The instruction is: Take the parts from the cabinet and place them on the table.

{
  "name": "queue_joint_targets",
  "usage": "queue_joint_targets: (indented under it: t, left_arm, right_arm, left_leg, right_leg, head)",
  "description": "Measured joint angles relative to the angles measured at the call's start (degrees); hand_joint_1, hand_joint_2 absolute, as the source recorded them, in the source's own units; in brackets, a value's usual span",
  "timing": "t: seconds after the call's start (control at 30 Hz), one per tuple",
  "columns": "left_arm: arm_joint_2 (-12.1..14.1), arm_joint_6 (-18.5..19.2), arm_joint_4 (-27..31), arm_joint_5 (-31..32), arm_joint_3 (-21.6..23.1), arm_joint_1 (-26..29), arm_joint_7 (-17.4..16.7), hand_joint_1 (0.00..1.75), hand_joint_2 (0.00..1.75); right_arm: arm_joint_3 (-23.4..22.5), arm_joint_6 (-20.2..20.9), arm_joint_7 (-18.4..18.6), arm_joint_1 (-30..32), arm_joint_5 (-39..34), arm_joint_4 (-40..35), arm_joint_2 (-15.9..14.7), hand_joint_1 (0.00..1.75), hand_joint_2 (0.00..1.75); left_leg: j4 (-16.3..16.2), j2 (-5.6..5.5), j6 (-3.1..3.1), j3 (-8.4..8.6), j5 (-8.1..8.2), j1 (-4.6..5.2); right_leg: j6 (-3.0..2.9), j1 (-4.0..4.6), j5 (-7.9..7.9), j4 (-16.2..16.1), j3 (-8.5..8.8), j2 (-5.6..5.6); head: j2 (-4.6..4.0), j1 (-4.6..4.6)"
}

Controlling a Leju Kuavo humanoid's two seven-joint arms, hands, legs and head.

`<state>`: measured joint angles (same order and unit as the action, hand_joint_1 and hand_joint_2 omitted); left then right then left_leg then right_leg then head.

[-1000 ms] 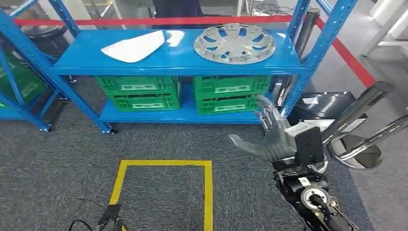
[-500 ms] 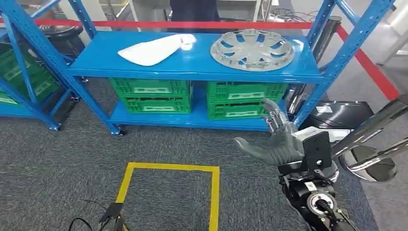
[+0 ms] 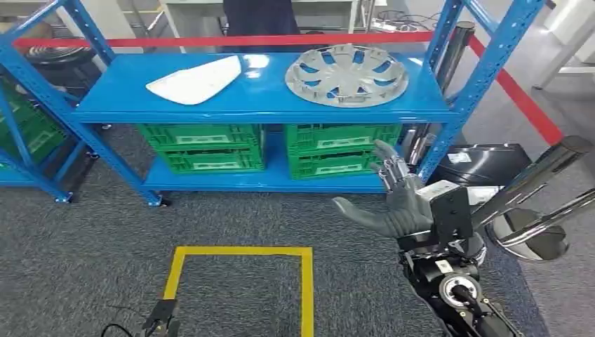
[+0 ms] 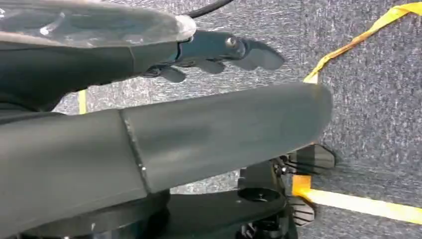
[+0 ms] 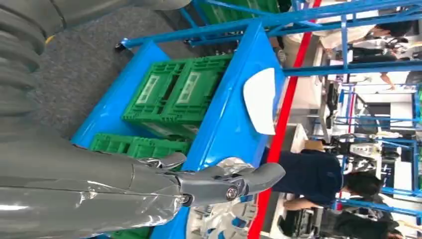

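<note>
On the top board of the blue cabinet (image 3: 259,105) lie a flat white part (image 3: 193,79) at the left and a silver wheel cover (image 3: 346,65) at the right. My right hand (image 3: 393,200) is raised in front of the lower right of the cabinet, below the wheel cover, fingers spread and holding nothing. The right wrist view has that hand (image 5: 219,184) stretched toward the shelf, with the white part (image 5: 261,99) beyond it. My left hand (image 4: 219,50) hangs over the grey carpet, fingers extended and holding nothing.
Green crates (image 3: 203,144) fill the lower shelf. A yellow taped square (image 3: 238,281) marks the carpet in front. At the right stand a black case (image 3: 484,161) and chrome posts (image 3: 526,235). Red barrier tape (image 3: 281,40) and a person (image 3: 252,14) are behind the cabinet.
The whole picture swung right and then back left as the camera moved. My right hand stays raised and spread in about the same pose.
</note>
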<state>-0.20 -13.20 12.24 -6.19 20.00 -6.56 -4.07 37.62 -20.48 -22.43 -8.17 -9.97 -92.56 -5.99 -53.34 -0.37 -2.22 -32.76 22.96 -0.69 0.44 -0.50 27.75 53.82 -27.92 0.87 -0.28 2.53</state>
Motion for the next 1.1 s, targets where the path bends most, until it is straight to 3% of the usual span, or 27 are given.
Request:
queue_joint_targets:
  t: [0.07,0.1,0.13,0.17,0.23,0.27,0.3,0.33,0.37,0.43,0.47,0.53,0.6,0.63,0.67,0.73,0.77,0.8,0.83,0.87,0.93,0.97,1.0,1.1]
  left_arm:
    - [-0.02,0.0,0.0,0.0,0.02,0.05,0.0,0.0,0.0]
    - [-0.02,0.0,0.0,-0.02,0.02,0.04,0.02,0.0,0.0]
    - [-0.04,0.0,0.0,-0.09,0.02,0.05,0.04,0.0,0.0]
    - [0.02,0.0,0.0,-0.22,0.02,0.07,0.07,0.0,0.0]
    - [0.04,-0.02,-0.02,-0.26,0.02,0.06,0.09,0.0,0.0]
    - [0.02,-0.02,0.0,-0.28,0.02,0.11,0.09,0.0,0.0]
    - [0.02,-0.02,-0.02,-0.31,0.02,0.2,0.09,0.0,0.0]
    - [0.02,-0.04,-0.02,-0.41,0.02,0.29,0.07,0.0,0.0]
    - [0.04,-0.07,-0.02,-0.42,0.02,0.35,0.09,0.0,0.0]
    - [0.02,-0.13,-0.02,-0.42,0.02,0.36,0.07,0.0,0.0]
    - [-0.11,-0.15,-0.02,-0.44,0.02,0.41,0.09,0.0,0.0]
    - [-0.11,-0.24,-0.02,-0.48,0.02,0.26,0.17,0.0,0.0]
    - [-0.15,-0.24,-0.02,-0.59,0.02,0.36,0.28,0.0,0.0]
    - [-0.06,-0.31,-0.02,-0.61,0.02,0.34,0.35,0.0,0.0]
    - [-0.07,-0.31,-0.02,-0.61,0.04,0.31,0.44,0.0,0.0]
    - [-0.11,-0.31,-0.02,-0.61,0.04,0.22,0.48,0.0,0.0]
    - [-0.11,-0.31,-0.02,-0.61,0.06,0.29,0.48,0.0,0.0]
    - [-0.11,-0.31,-0.02,-0.61,0.04,0.45,0.48,0.0,0.0]
    - [-0.07,-0.31,-0.02,-0.61,0.04,0.56,0.48,0.0,0.0]
    - [-0.02,-0.31,-0.02,-0.61,0.04,0.58,0.48,0.0,0.0]
    - [0.04,-0.31,-0.02,-0.61,0.07,0.53,0.48,0.0,0.0]
    - [0.02,-0.31,-0.02,-0.61,0.07,0.54,0.48,0.0,0.0]
    - [0.02,-0.31,-0.02,-0.61,0.07,0.47,0.48,0.0,0.0]
    - [0.02,-0.31,-0.02,-0.61,0.09,0.49,0.48,0.0,0.0]
  right_arm:
    - [0.04,-0.17,0.0,-0.06,0.0,0.0,0.0,0.0,1.75]
    - [0.02,-0.63,0.0,-0.07,0.0,-0.02,0.0,0.0,1.75]
    - [-0.02,-1.01,0.0,-0.05,0.0,-0.09,0.0,0.0,1.75]
    - [-0.04,-1.4,-0.04,-0.16,0.0,-0.09,0.0,0.0,1.75]
    - [-0.07,-2.69,-0.13,-0.02,0.02,-0.07,0.0,0.0,1.75]
    - [-0.09,-3.1,-0.13,0.16,0.09,-0.07,0.0,0.0,1.75]
    - [-0.09,-3.39,-0.13,0.22,0.18,-0.07,0.0,0.0,1.75]
    - [-0.11,-3.91,-0.2,0.25,0.22,-0.07,0.0,0.0,1.75]
    - [-0.15,-4.5,-0.31,0.26,0.22,-0.04,0.0,0.0,1.75]
    - [-0.22,-5.93,-0.85,0.29,0.17,-0.07,0.0,0.0,1.75]
    - [-0.35,-6.73,-1.24,0.37,-0.02,-0.07,0.0,0.0,1.75]
    - [-0.55,-8.37,-1.73,0.75,-0.15,-0.09,0.02,0.0,1.75]
    - [-0.74,-9.59,-2.23,1.07,-0.54,-0.09,0.02,0.0,1.75]
    - [-0.83,-9.84,-2.27,1.1,-0.72,-0.18,0.15,0.0,1.75]
    - [-0.85,-9.97,-2.38,1.13,-0.76,-0.24,0.17,0.0,1.75]
    - [-0.9,-10.12,-2.34,1.24,-0.76,-0.31,0.26,0.0,1.75]
    - [-0.9,-10.14,-2.34,1.32,-0.76,-0.31,0.26,0.0,1.75]
    - [-0.9,-10.14,-2.34,1.4,-0.79,-0.28,0.26,0.0,1.75]
    - [-0.9,-10.21,-2.34,1.54,-0.79,-0.28,0.26,0.0,1.75]
    - [-0.9,-10.32,-2.34,1.66,-0.83,-0.28,0.28,0.0,1.75]
    - [-0.92,-10.84,-2.43,1.72,-0.85,-0.31,0.28,0.0,1.75]
    - [-0.94,-11.17,-2.58,1.73,-0.85,-0.31,0.31,0.0,1.75]
    - [-0.94,-11.39,-2.69,1.75,-0.85,-0.31,0.31,0.0,1.75]
    - [-0.92,-11.43,-2.8,1.8,-0.85,-0.35,0.31,0.0,1.75]
  left_leg:
    - [-0.17,-0.01,0.75,-0.07,0.48,0.32]
    - [-0.01,-0.01,1.25,0.06,0.47,0.32]
    - [0.4,0.01,1.68,0.55,0.41,-0.07]
    - [0.48,0.03,2.04,0.87,0.64,-0.09]
    - [0.47,0.06,2.6,1.36,1.09,0.02]
    - [0.46,0.04,2.66,1.62,1.39,0.09]
    - [0.45,0.01,2.66,1.94,1.67,0.12]
    - [0.45,-0.06,2.62,2.41,2.01,0.13]
    - [0.45,-0.14,2.55,3.01,2.4,0.14]
    - [0.48,-0.27,2.26,4.5,3.29,0.19]
    - [0.52,-0.28,2.04,4.75,3.65,0.24]
    - [0.43,-0.4,1.44,4.6,3.96,0.31]
    - [0.91,-0.31,0.79,4.96,4.15,0.17]
    - [0.7,-0.24,0.43,5.03,4.55,0.19]
    - [-1.27,-0.09,0.11,4.37,5.37,0.19]
    - [-10.93,-0.09,-0.43,-0.75,9.57,-0.01]
    - [-16.27,-0.08,-0.68,-3.93,11.36,-0.08]
    - [-19.66,-0.08,-0.82,-6.38,11.87,-0.12]
    - [-19.76,-0.08,-0.87,-7.25,10.76,-0.19]
    - [-16.87,-0.06,-0.9,-6.56,8.11,-0.26]
    - [-5.32,0.03,-0.77,-1.95,1.24,-0.28]
    - [-0.85,0.14,-0.65,-0.15,-0.34,-0.3]
    - [-0.22,0.01,-0.16,0.3,0.41,0.11]
    - [-0.46,-0.01,1.17,0.19,0.99,0.38]
  right_leg:
    - [0.54,-0.15,0.26,-0.26,0.2,-0.02]
    - [1.02,-0.23,0.46,-0.37,0.35,-0.04]
    - [1.33,-0.5,0.9,0.29,0.44,-0.18]
    - [1.55,-0.4,2.22,2.79,-0.52,-0.39]
    - [1.87,-0.45,6.89,13.24,-5.92,-0.44]
    - [1.95,-0.44,8.44,18.16,-8.82,-0.44]
    - [1.97,-0.44,8.4,20.56,-10.65,-0.44]
    - [1.87,-0.43,6.73,19.77,-11.0,-0.44]
    - [1.68,-0.42,3.94,16.44,-9.96,-0.44]
    - [0.91,-0.28,-3.17,4.92,-5.45,-0.46]
    - [0.5,0.11,-3.93,1.73,-4.21,-0.43]
    - [0.3,0.4,-3.47,1.03,-4.06,-0.38]
    - [-0.29,0.56,-3.25,0.79,-4.0,-0.18]
    - [-0.61,-0.29,-3.45,0.03,-3.23,-0.15]
    - [-0.77,-0.23,-3.38,-0.22,-2.85,-0.09]
    - [-1.27,-0.26,-2.92,-0.22,-2.42,-0.36]
    - [-1.37,-0.23,-2.63,-0.22,-2.23,-0.43]
    - [-1.35,-0.23,-2.37,-0.22,-2.01,-0.41]
    - [-1.34,-0.24,-2.1,-0.22,-1.68,-0.35]
    - [-1.2,-0.3,-1.77,-0.21,-1.23,-0.25]
    - [-0.72,-0.47,-0.93,-0.19,-0.08,-0.14]
    - [-0.42,-0.38,-0.54,-0.19,0.07,-0.16]
    - [-0.01,0.04,-0.09,0.02,0.11,0.06]
    - [0.76,-0.16,0.28,-0.35,0.4,0.04]
  head:
    - [0.0,-0.79]
    - [0.0,-0.7]
    - [0.0,-0.68]
    - [0.0,-1.14]
    - [0.0,-1.73]
    - [0.0,-1.79]
    - [0.0,-1.92]
    - [0.0,-2.01]
    - [0.0,-2.14]
    - [0.0,-2.34]
    - [0.0,-2.4]
    - [0.0,-2.25]
    - [0.0,-2.32]
    - [0.0,-2.29]
    - [0.0,-2.27]
    - [0.0,-1.29]
    - [0.0,-1.27]
    - [0.0,-1.18]
    - [0.0,-1.0]
    - [0.0,-0.85]
    - [0.0,-0.52]
    - [0.0,-0.33]
    - [0.0,0.0]
    - [0.0,-1.07]
